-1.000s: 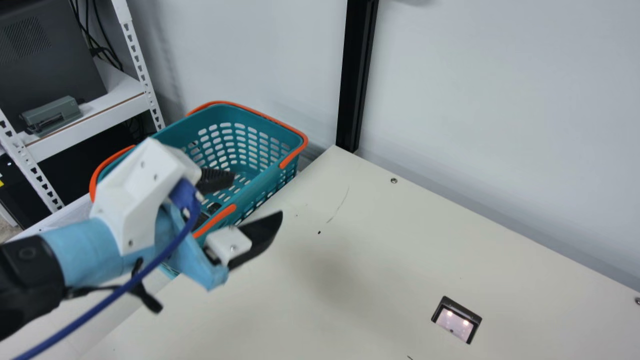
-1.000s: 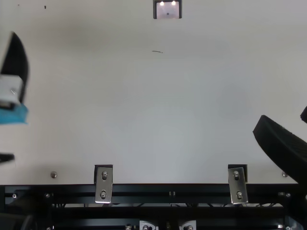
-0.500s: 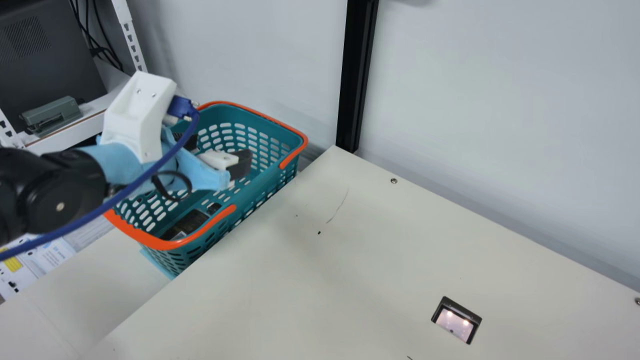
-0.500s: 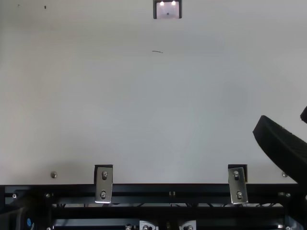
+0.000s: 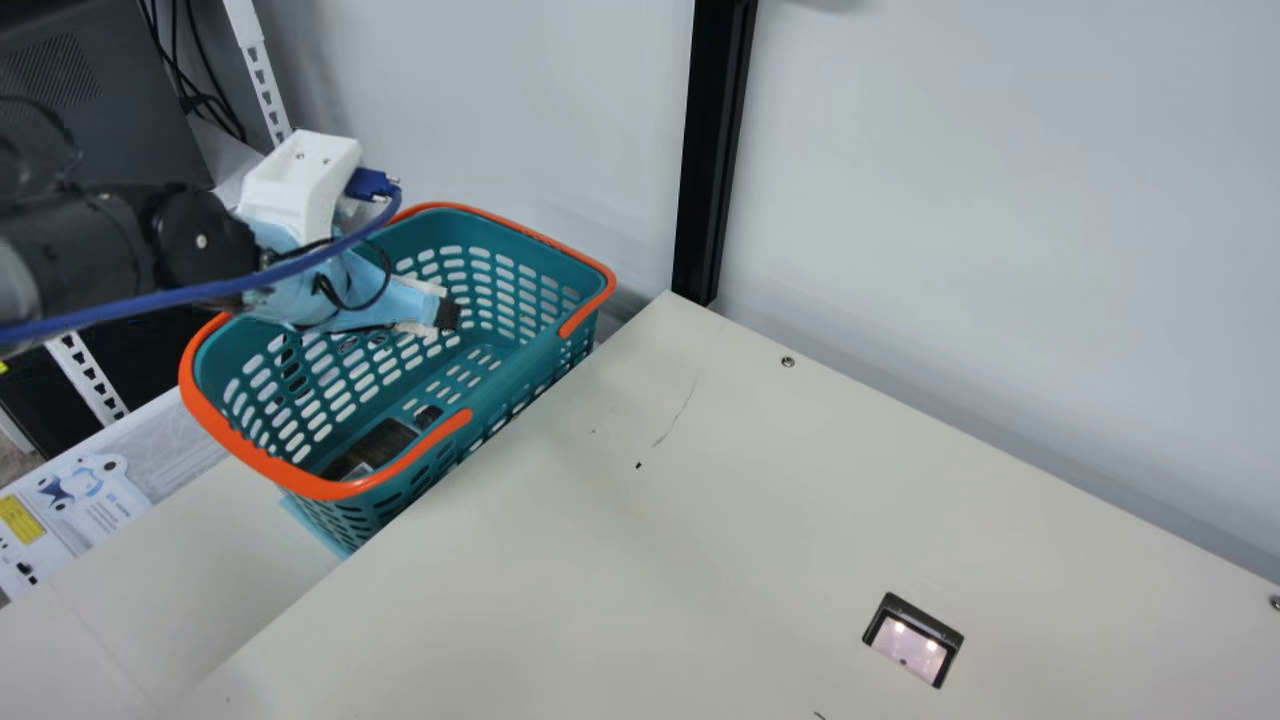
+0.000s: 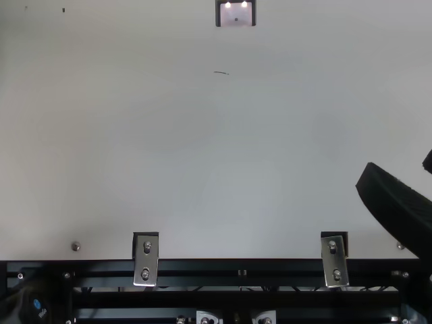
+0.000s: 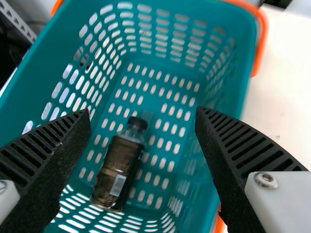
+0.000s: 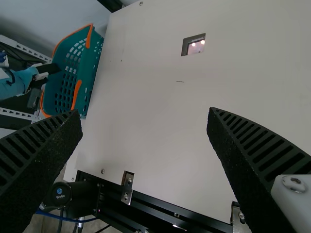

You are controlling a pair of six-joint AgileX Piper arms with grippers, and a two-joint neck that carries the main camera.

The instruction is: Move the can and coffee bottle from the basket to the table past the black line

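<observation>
**Status: Coffee Bottle in Basket, Transfer Incomplete**

Left gripper: positioned over the basket; fingers wide apart, nothing held. Basket: seated beside the table edge. Coffee bottle: dark with a black cap, lying on the perforated floor between the basket walls — its transfer is outstanding. Can: location and completion status cannot be confirmed. Table: destination surface; a short dark stroke may be the black line, but this is uncertain. Right gripper: above the table, fingers wide apart, unloaded. Work left, as judged — grip the bottle, lift it clear of the rim, set it past the line.
</observation>
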